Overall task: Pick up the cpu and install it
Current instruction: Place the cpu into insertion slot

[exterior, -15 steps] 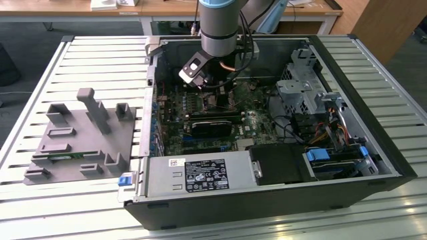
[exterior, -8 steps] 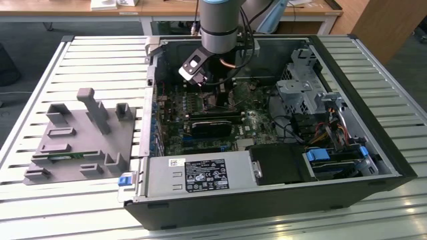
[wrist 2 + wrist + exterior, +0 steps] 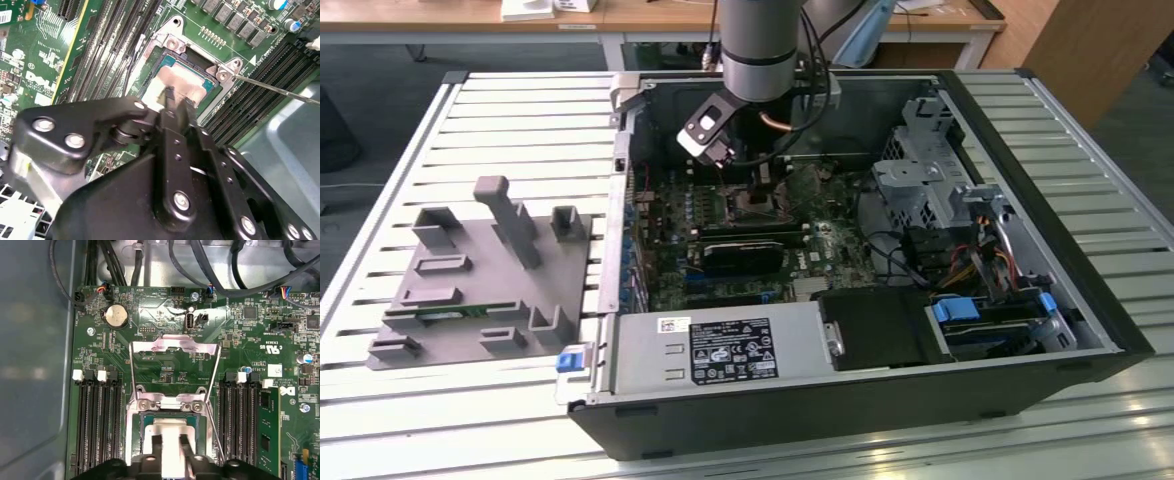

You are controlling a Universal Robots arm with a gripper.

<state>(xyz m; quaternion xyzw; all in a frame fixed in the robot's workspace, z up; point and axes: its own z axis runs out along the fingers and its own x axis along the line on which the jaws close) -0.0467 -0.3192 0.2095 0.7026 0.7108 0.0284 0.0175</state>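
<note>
Fingers [image 3: 157, 445] of the pincer [image 3: 171, 441] are held a narrow gap apart, with nothing clamped between them, directly over the cpu [image 3: 172, 426]. The cpu is seated flat in the socket [image 3: 134, 432] of the green motherboard [image 3: 170, 370], and its silvery top is seen through the gap between the fingers. Whether the fingertips touch the chip cannot be told. The socket's metal hold-down frame [image 3: 175, 346] is folded back, away from the chip. In the exterior view the arm [image 3: 758, 50] is seen reaching down into the open computer case [image 3: 1067, 330], which lies on the slatted worktop [image 3: 494, 110].
</note>
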